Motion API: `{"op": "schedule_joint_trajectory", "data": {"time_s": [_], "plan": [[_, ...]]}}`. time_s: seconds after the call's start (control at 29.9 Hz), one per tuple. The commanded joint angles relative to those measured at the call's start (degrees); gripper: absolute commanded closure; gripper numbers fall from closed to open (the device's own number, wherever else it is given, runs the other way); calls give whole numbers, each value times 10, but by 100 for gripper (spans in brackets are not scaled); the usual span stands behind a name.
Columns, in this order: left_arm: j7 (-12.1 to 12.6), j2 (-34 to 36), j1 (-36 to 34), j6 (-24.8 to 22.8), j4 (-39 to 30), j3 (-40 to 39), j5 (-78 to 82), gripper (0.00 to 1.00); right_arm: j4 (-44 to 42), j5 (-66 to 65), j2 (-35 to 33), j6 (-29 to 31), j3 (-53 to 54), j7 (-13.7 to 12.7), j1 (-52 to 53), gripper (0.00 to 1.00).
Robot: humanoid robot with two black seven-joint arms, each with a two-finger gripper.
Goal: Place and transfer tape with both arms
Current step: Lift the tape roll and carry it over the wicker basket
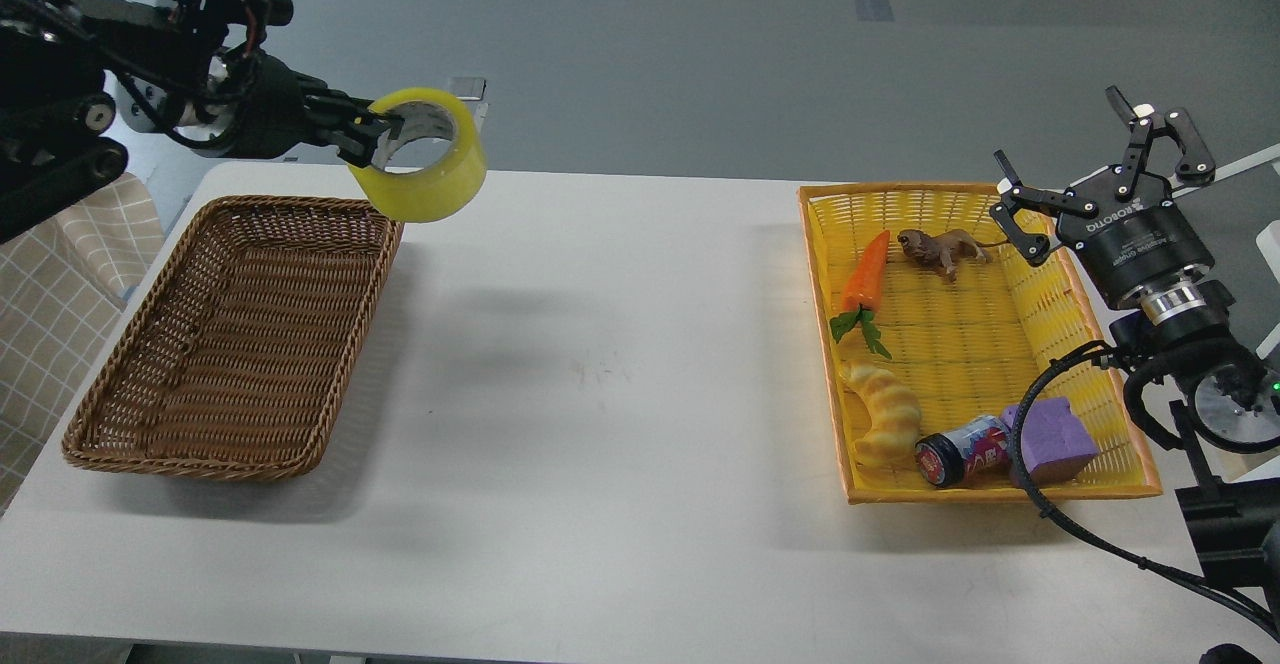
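The tape [425, 156], a thick yellow roll with a grey-white core, hangs in the air above the far right corner of the brown wicker basket [120, 424]. My left gripper [372, 136] is shut on the roll's left wall, one finger inside the core. My right gripper [1085, 169] is open and empty, raised over the far right edge of the yellow tray [990, 489], away from the tape.
The brown wicker basket holds nothing. The yellow tray holds a toy carrot [864, 274], a toy lion [940, 249], a croissant toy [885, 414], a small can [962, 449] and a purple block [1055, 439]. White table [600, 374] lies between the baskets.
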Motion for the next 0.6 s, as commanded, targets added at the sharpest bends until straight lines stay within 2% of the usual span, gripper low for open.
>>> {"op": "schedule_joint_trajectory", "data": {"time_s": [0.0, 0.23, 0.57], "plan": [[-9, 38, 21, 3, 4, 1, 1, 100, 0, 0, 0, 0, -1, 0, 0, 0], [-8, 60, 53, 10, 14, 2, 0, 100, 0, 0, 0, 0, -1, -1, 0, 0], [-7, 55, 123, 34, 59, 1, 0, 100, 0, -1, 0, 0, -3, -1, 0, 0]]}}
